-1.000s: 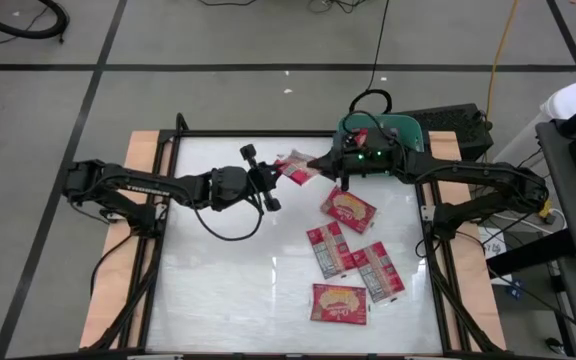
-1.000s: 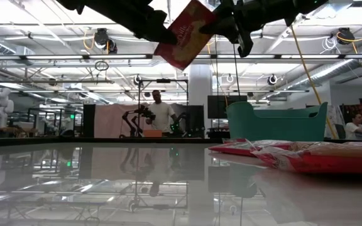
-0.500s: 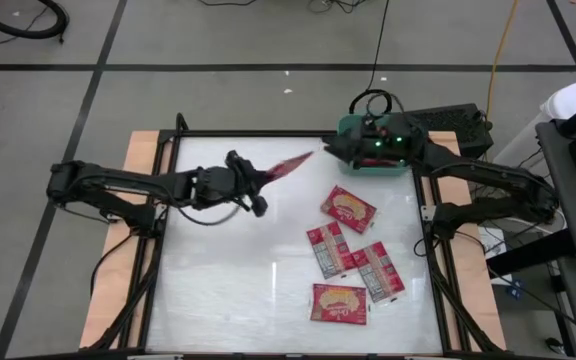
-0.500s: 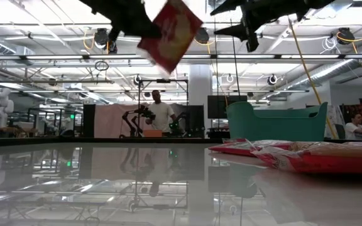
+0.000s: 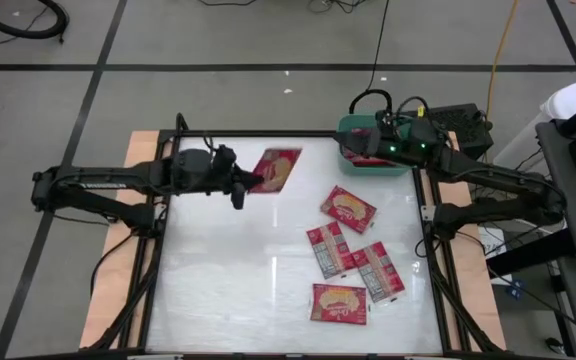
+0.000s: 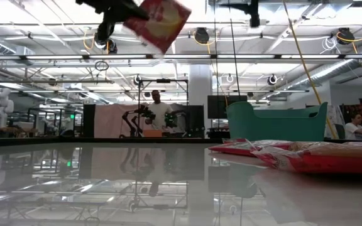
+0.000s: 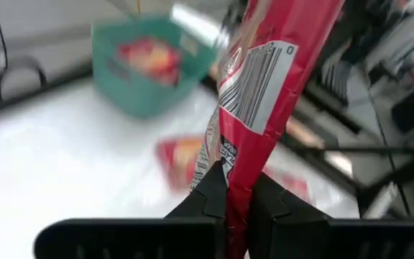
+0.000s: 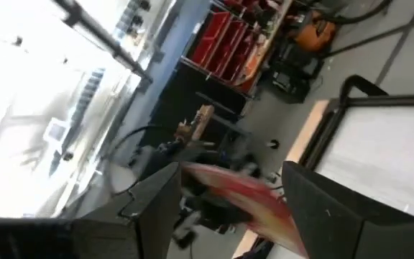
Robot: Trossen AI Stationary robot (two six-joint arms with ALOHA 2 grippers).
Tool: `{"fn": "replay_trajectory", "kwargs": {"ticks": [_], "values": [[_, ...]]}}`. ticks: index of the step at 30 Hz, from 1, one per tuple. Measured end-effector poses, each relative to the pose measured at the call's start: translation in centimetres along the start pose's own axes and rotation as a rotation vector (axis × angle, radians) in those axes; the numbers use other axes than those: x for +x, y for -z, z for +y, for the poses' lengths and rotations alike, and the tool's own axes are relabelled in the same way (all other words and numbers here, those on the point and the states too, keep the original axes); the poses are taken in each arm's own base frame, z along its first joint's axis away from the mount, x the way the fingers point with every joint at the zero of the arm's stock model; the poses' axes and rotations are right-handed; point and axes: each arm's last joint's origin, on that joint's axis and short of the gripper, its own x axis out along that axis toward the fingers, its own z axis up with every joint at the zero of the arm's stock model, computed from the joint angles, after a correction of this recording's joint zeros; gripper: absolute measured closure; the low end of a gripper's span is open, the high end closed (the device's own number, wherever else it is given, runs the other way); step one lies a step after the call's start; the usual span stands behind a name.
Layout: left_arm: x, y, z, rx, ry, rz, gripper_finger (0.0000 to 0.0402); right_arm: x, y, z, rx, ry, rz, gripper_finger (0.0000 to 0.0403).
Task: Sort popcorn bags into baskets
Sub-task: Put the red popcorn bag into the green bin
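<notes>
A red popcorn bag [image 5: 275,169] hangs high over the table's far middle, with my left gripper [image 5: 246,182] shut on it; the low view shows the bag [image 6: 159,16] near the top of the picture. My right gripper [image 5: 352,143] stands open over the teal basket [image 5: 373,167] at the far right and holds nothing. The left wrist view shows red bags lying inside the basket [image 7: 148,68]. Several more bags [image 5: 348,208] lie flat on the table's right half. My left gripper pinches the bag's end edge [image 7: 237,193] between its two fingers. The fingers come about level from the table's left. The bag reaches away from the fingertips toward the table's right, lifted well clear of the table, its picture side up in the high view.
The loose bags lie in a cluster from the middle right [image 5: 328,248] down to the near right [image 5: 340,302]. The table's left half shows bare white top [image 5: 218,270]. A person [image 6: 159,112] stands in the room far behind the table.
My right gripper has opened, let go of the bag and drawn back toward the far right, over the basket. My left gripper has kept the bag, carried it toward the table's left and upward, and the bag has turned to show more of its picture side to the high view, still tilted.
</notes>
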Motion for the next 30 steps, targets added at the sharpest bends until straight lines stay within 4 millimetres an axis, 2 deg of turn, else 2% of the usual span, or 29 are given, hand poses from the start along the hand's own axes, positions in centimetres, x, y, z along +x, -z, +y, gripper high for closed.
{"fn": "replay_trajectory", "kwargs": {"ticks": [7,11,17,22,26,30], "values": [[0.0,1.7,1.6,-0.071,-0.018,0.264,0.0384,3.4,0.3,5.0,-0.239,0.072,0.147,0.0167],[-0.1,1.9,1.9,-0.044,-0.013,0.317,0.0382,5.9,0.5,6.7,-0.399,0.108,0.267,0.0167],[-0.3,2.4,2.2,0.052,-0.026,0.374,0.0384,10.5,2.3,5.8,-0.565,0.106,0.522,0.0167],[-0.5,3.0,2.6,0.083,-0.055,0.438,0.0380,13.6,4.3,4.4,-0.789,0.077,0.635,0.0167],[-0.7,3.3,2.8,0.081,-0.076,0.477,0.0382,15.3,5.6,2.7,-0.929,0.058,0.693,0.0167],[-0.7,3.4,2.6,0.087,-0.070,0.480,0.0378,16.7,6.5,0.8,-0.986,0.067,0.741,0.0167]]}}
